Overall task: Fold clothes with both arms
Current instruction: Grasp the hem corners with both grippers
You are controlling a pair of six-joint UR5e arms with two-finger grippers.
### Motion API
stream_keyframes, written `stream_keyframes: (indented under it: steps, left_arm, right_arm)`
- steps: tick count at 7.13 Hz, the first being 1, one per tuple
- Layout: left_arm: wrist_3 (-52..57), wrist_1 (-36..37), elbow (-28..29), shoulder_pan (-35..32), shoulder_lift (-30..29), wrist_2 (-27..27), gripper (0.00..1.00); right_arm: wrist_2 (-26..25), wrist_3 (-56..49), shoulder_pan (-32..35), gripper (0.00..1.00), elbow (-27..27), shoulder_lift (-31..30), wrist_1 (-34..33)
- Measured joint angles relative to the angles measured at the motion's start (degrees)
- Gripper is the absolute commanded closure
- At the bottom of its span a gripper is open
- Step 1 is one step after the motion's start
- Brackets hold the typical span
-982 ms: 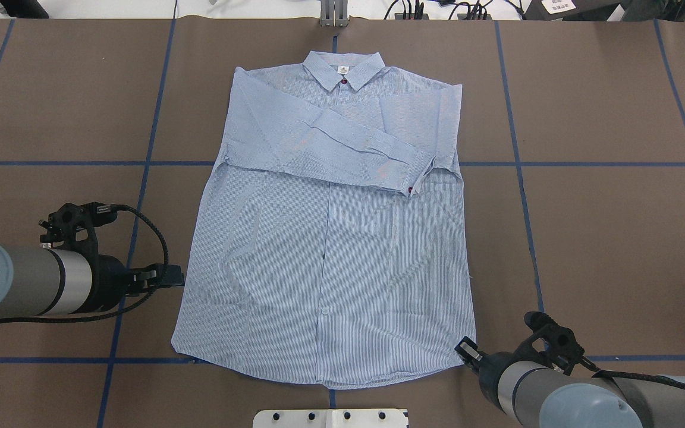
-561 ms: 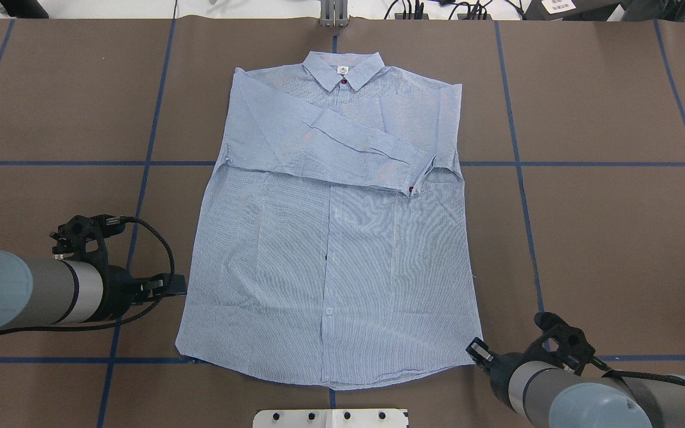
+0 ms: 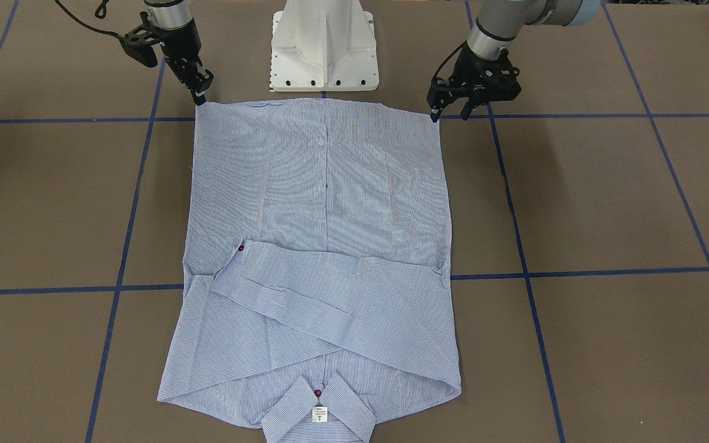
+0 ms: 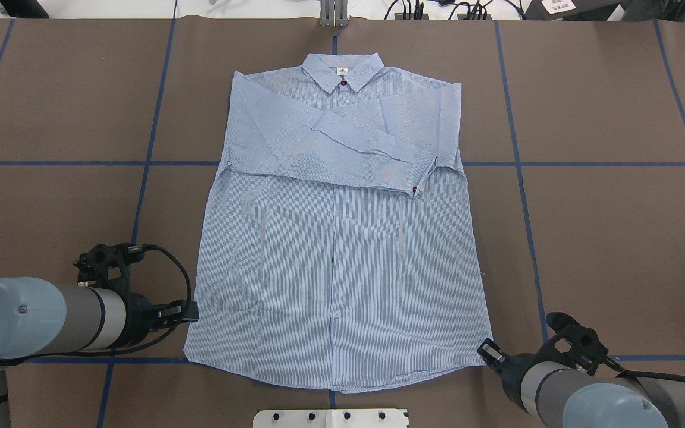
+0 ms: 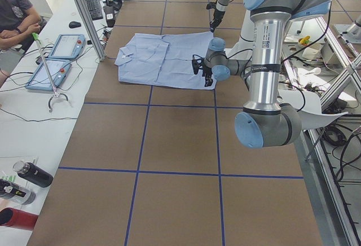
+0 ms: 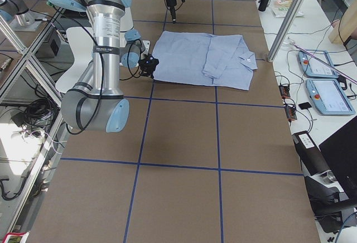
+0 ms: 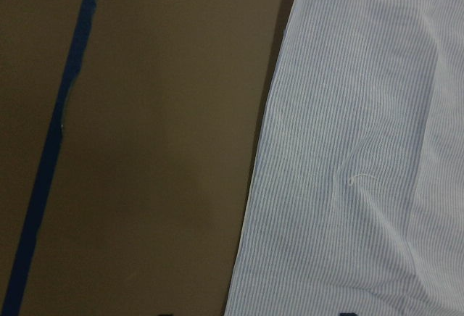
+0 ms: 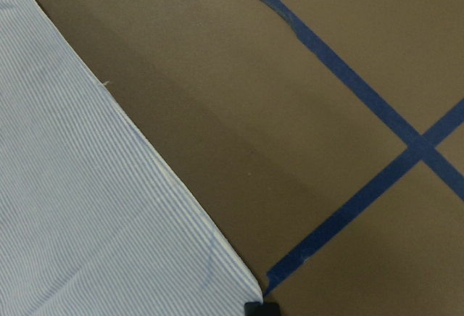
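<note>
The light blue striped shirt (image 4: 342,267) lies flat, front up, on the brown table, collar at the far edge, both sleeves folded across the chest. My left gripper (image 4: 192,311) is open at the shirt's left side edge near the hem; in the left wrist view that edge (image 7: 362,149) runs between the two fingertips. In the front view it (image 3: 450,115) stands at the hem corner. My right gripper (image 4: 486,351) is shut on the right hem corner; the right wrist view shows that corner (image 8: 87,207) ending at the fingertip. It also shows in the front view (image 3: 199,97).
The white pedestal base (image 3: 324,49) stands just behind the hem. Blue tape lines (image 4: 521,196) cross the brown table cover. A metal bracket (image 4: 335,15) sits at the far edge. Tablets (image 5: 56,48) and an operator are on a side bench.
My right gripper moved right, dragging the hem corner with it; the whole hem shifted right. My left gripper moved along the left edge toward the hem.
</note>
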Motion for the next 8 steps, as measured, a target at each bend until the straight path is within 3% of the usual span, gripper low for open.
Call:
stream_keyframes:
  steps: [2,8]
  left_arm:
    - [-0.73,0.24,2.42,1.17,-1.51,0.61,0.36]
    - [-0.98,0.29,4.95,3.19,-2.53,0.21,0.43]
  right_arm:
    - [0.00,0.00,-0.11,1.00,-0.04,0.01,-0.01]
    - [0.00,0.00,-0.37,1.00,-0.45,0.14,0.03]
